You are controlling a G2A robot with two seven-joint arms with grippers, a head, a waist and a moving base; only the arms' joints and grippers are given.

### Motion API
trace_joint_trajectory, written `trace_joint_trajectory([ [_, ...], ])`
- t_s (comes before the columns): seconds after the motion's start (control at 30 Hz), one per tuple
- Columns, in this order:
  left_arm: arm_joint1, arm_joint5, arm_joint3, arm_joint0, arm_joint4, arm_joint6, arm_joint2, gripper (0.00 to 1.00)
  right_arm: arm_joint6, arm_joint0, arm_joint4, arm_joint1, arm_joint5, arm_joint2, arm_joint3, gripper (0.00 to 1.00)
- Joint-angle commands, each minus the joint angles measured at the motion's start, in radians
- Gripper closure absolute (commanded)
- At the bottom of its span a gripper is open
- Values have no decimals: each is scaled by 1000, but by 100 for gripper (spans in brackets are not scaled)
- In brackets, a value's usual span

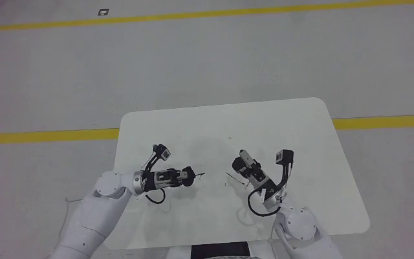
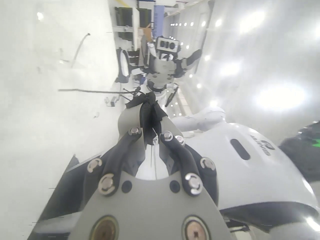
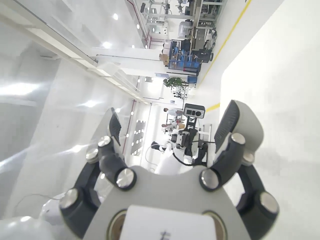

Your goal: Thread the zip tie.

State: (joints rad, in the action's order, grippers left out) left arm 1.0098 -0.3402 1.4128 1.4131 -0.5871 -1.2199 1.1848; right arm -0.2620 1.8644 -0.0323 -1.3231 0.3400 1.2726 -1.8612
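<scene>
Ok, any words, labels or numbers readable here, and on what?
No text reads whole.
Label behind the right pincer: cut off by the frame edge, unreadable.
Floor marker: too small to read.

Left tool (image 2: 148, 102) hides part of the zip tie (image 2: 95, 91).
</scene>
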Motion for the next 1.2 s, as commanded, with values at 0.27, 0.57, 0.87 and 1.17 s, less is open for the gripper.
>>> trace_joint_trajectory([
  [0.27, 0, 0, 19, 20, -26, 18, 19, 100, 3, 0, -3, 0, 0, -1, 2, 0],
  [0.57, -6, 0, 136, 33, 54, 95, 118, 100, 53, -12, 288, 19, 0, 46, -56, 0],
  [0.87, 4, 0, 251, 80, 120, 125, 226, 100, 109, 1, 405, 45, 0, 84, -78, 0],
  [1.17, 17, 0, 307, 100, 100, 99, 277, 100, 125, 8, 357, 56, 0, 97, -71, 0],
])
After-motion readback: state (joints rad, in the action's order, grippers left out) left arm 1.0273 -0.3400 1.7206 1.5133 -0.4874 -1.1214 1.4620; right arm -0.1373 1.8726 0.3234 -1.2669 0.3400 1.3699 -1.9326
